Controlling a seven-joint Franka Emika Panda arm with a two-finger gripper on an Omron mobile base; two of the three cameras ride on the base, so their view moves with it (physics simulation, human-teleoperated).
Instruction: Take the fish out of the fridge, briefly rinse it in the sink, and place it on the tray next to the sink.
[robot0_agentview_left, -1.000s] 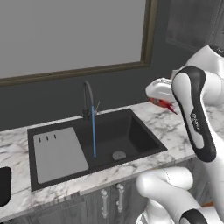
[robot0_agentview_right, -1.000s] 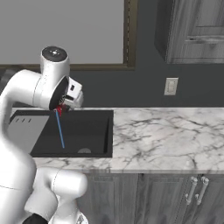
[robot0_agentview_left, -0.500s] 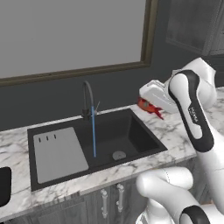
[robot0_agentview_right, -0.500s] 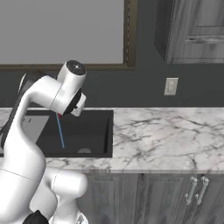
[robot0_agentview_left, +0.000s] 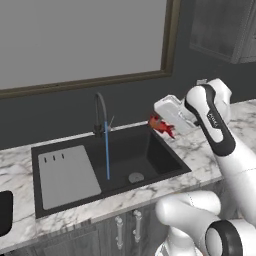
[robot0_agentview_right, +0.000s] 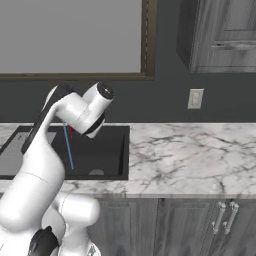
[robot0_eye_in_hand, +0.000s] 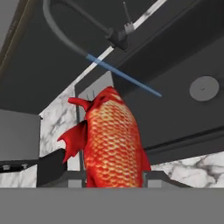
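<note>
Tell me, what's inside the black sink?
Inside the sink a thin blue stream of water runs down from the tap. A pale grey slotted panel lies on the left and a round drain on the floor. The near wall hides some floor.

wall (robot0_agentview_right: 165, 102): dark grey; window (robot0_agentview_left: 75, 40): wood-framed; counter (robot0_agentview_right: 190, 155): white marble; cabinets (robot0_agentview_right: 220, 35): grey

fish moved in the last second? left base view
Yes. The fish, gripped by the end effector, has travelled left from over the counter toward the tap, and now hangs above the sink's right rear corner.
</note>
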